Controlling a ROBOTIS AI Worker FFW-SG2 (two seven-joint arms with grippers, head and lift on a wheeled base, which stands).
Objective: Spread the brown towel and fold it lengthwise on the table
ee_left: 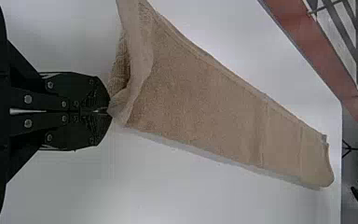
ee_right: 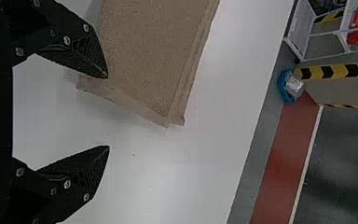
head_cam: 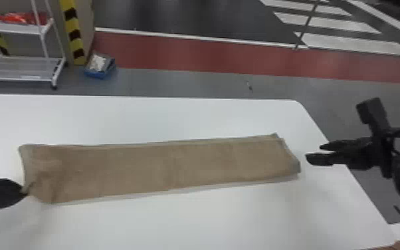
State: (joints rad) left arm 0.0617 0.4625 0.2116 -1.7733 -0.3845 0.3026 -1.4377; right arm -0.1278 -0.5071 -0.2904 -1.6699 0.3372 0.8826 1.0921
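"Where to find the brown towel point(head_cam: 162, 169)?"

"Lying in a long, narrow strip on the white table point(head_cam: 209, 219). Looks folded lengthwise already, apart from creasing and bunching at the towel's left end."

"Held anywhere?"

"Yes, by the left gripper point(ee_left: 110, 112), at the near corner of the towel's left end. Clamped on a pinch of cloth."

"And past the towel's right end?"

"See the right gripper point(ee_right: 107, 112), just beside that end. Spread wide, gripping nothing."

"Ready for tidying, then?"

"Probably, but beware of tugging hard at the left corner. Might drag the whole strip askew, for want of any hold at the towel's right end."

"Better to lift?"

"Risky too. Could peel the upper layer back and open the fold, by catching only part of the corner. Hard to count the layers in that pinch."

"And on letting go?"

"Might leave the corner crumpled, or snag cloth while backing off. Best to ease the towel's left end flat first, then release gently."
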